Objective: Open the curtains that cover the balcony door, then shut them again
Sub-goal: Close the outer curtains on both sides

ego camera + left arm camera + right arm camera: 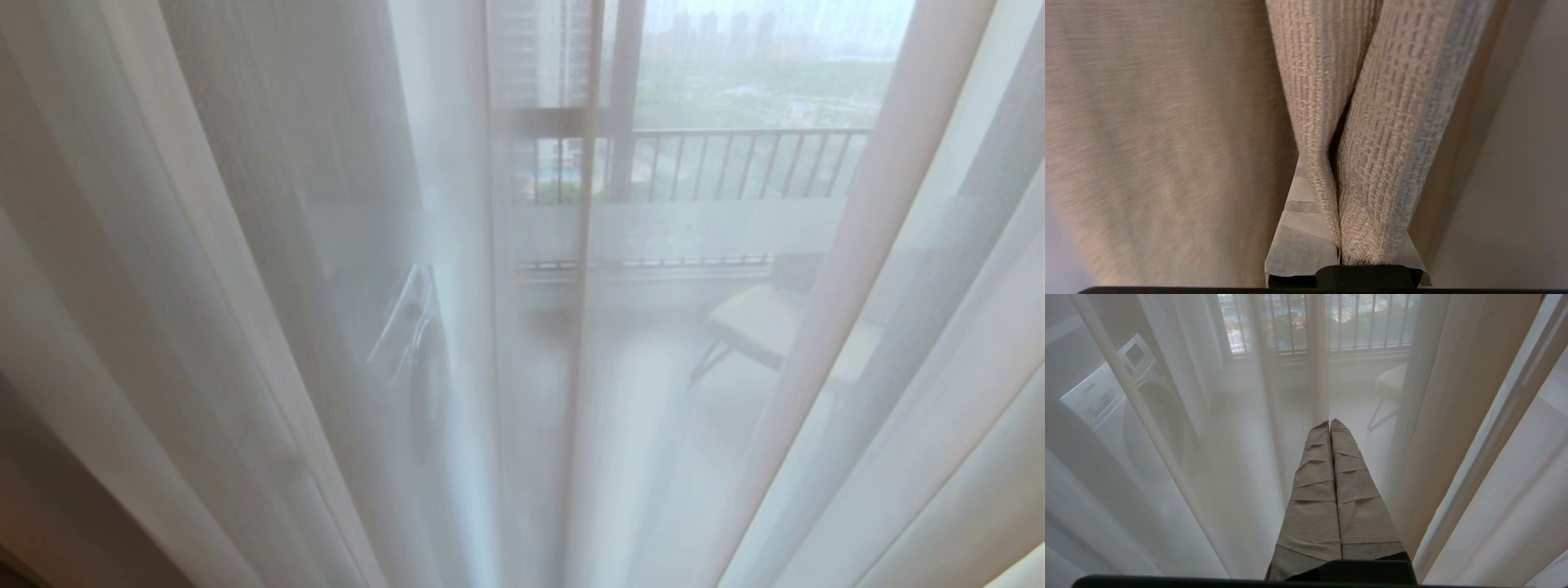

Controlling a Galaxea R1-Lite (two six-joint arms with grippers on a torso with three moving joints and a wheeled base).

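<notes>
Curtains (1372,122), one woven fold pinched in left claw (1339,228), right claw (1330,428) closed, empty

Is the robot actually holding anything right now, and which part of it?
The left gripper pinches a hemmed fold of the beige woven curtain. The right gripper is shut on nothing.

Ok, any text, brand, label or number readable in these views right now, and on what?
None can be read.
washing machine behind the sheer curtain: its panel and a drawer mark show only as blurs through the fabric.
woven curtain pinched in the left gripper: bare weave, no label.
right gripper: plain tape wrap, no print.
</notes>
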